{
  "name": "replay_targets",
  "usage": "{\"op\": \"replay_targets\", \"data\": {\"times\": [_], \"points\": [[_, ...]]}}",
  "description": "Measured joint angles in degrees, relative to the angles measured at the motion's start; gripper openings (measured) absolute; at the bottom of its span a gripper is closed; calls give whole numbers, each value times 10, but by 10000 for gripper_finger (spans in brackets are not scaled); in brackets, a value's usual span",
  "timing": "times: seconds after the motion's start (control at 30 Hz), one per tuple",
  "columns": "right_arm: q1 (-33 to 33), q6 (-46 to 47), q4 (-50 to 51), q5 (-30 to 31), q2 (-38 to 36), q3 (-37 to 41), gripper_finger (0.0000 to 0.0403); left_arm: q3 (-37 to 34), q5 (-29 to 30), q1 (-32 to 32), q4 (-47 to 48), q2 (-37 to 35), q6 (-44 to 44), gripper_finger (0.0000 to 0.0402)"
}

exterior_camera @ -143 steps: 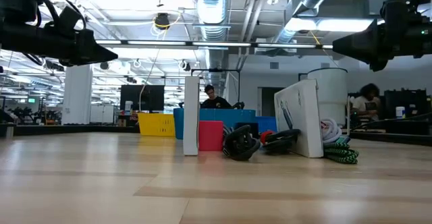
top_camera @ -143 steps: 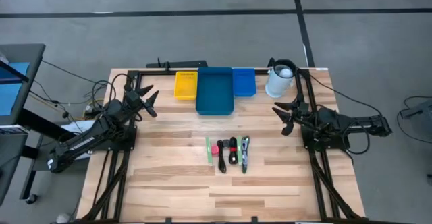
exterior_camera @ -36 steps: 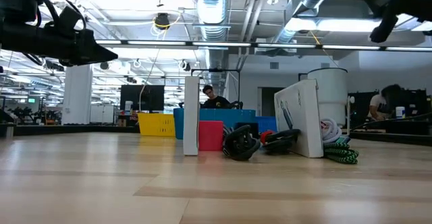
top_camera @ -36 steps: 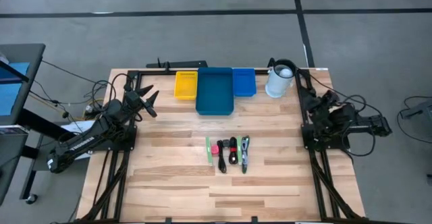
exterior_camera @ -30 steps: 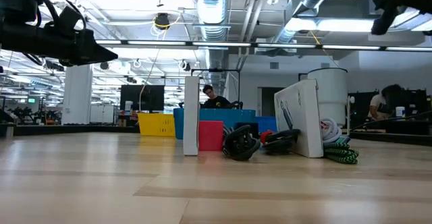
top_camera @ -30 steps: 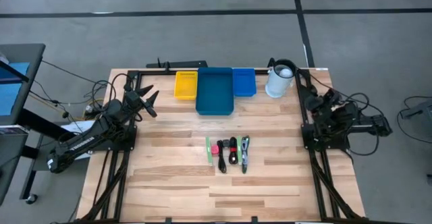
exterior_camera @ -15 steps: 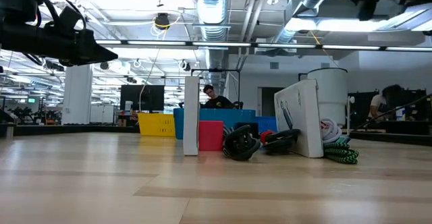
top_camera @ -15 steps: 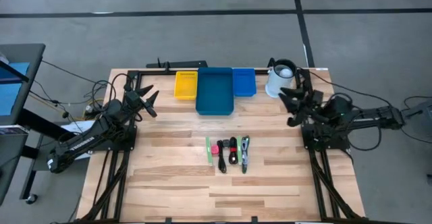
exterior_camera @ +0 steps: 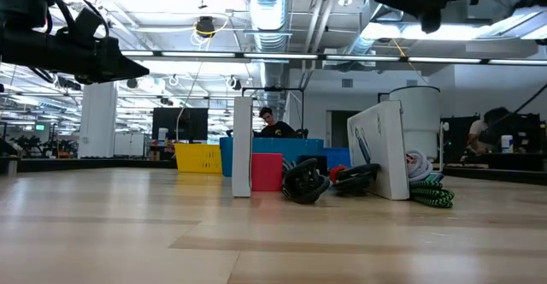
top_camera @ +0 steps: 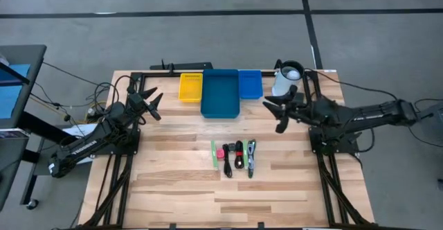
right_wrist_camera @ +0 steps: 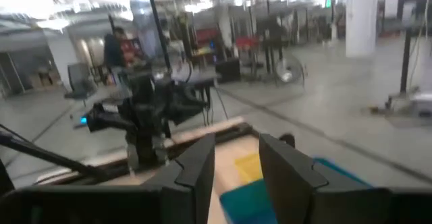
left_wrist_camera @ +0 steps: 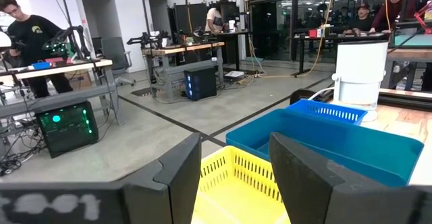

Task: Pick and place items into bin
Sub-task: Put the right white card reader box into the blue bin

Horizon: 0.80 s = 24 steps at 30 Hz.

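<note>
The items lie in a short row at the table's middle: a green stick (top_camera: 214, 154), a pink-red cube (top_camera: 220, 153), black coiled cables (top_camera: 233, 157) and a green-grey pen-like piece (top_camera: 250, 158). The low view shows the cube (exterior_camera: 267, 171), the coils (exterior_camera: 304, 181) and a white packet (exterior_camera: 383, 151) standing on edge. The bins stand at the far edge: yellow (top_camera: 190, 86), large blue (top_camera: 220, 93), small blue (top_camera: 250, 83). My right gripper (top_camera: 274, 114) (right_wrist_camera: 236, 150) hangs open in the air, between the jug and the row. My left gripper (top_camera: 156, 105) (left_wrist_camera: 235, 150) waits open at the left, facing the yellow bin (left_wrist_camera: 236, 190).
A white jug (top_camera: 286, 81) stands at the far right corner, just behind my right arm. Black frame rails run along the table's left, right and far edges. Bare wood lies in front of and beside the row of items. People and desks show in the room beyond.
My right arm has unfolded from its place by the table's right edge. Its gripper has swung out toward the table's middle, rising a little and rolling as it went. The items and bins have not moved.
</note>
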<state>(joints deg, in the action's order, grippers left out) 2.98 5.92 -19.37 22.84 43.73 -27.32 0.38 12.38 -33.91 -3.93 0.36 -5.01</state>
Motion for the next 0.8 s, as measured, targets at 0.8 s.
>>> {"op": "replay_targets", "data": {"times": [0.8], "points": [[0,333,511,-29,173,-285,250,0,0,0,0,0,-2,166]]}}
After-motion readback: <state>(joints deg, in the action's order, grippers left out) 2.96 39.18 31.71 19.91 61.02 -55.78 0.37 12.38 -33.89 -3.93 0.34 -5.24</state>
